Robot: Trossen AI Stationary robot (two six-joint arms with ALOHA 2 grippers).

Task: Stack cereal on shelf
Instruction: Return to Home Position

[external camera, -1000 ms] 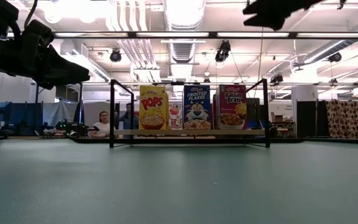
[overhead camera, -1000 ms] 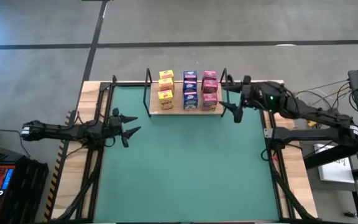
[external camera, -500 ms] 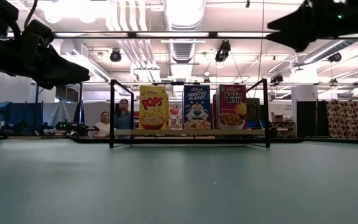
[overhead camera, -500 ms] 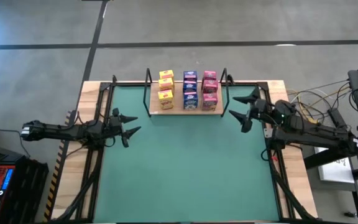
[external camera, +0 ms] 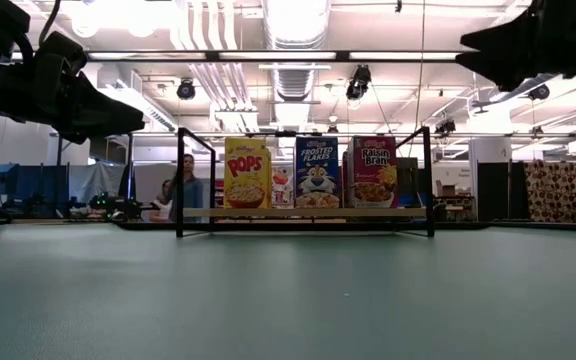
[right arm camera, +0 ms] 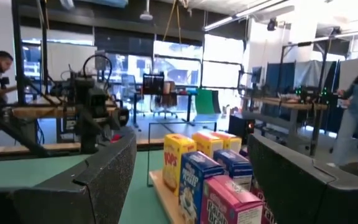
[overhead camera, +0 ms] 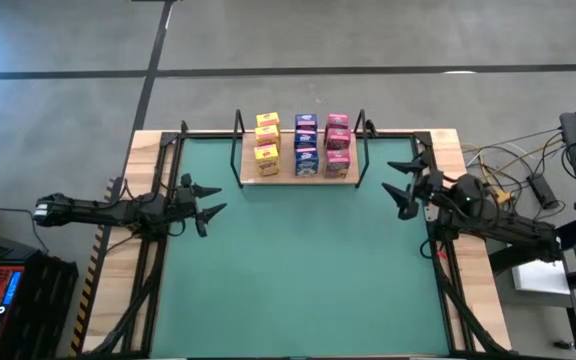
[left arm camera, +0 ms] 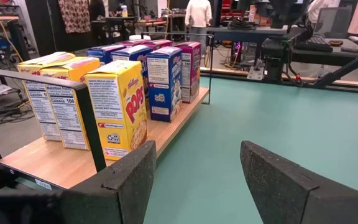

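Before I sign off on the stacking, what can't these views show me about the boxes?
Low view: the front yellow box, blue box and pink box hide the boxes behind them.
Right wrist view: a finger of the right gripper covers the rear pink boxes; the bottom edge cuts off the nearest one.
Left wrist view: the blue boxes partly hide the pink boxes.

"POPS" on yel. box (external camera: 246, 172), "FROSTED FLAKES" blue box (external camera: 316, 172), "RAISIN BRAN" pink box (external camera: 374, 172)

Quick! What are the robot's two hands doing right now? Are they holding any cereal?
Left hand: open, holding nothing.
Right hand: open, holding nothing.
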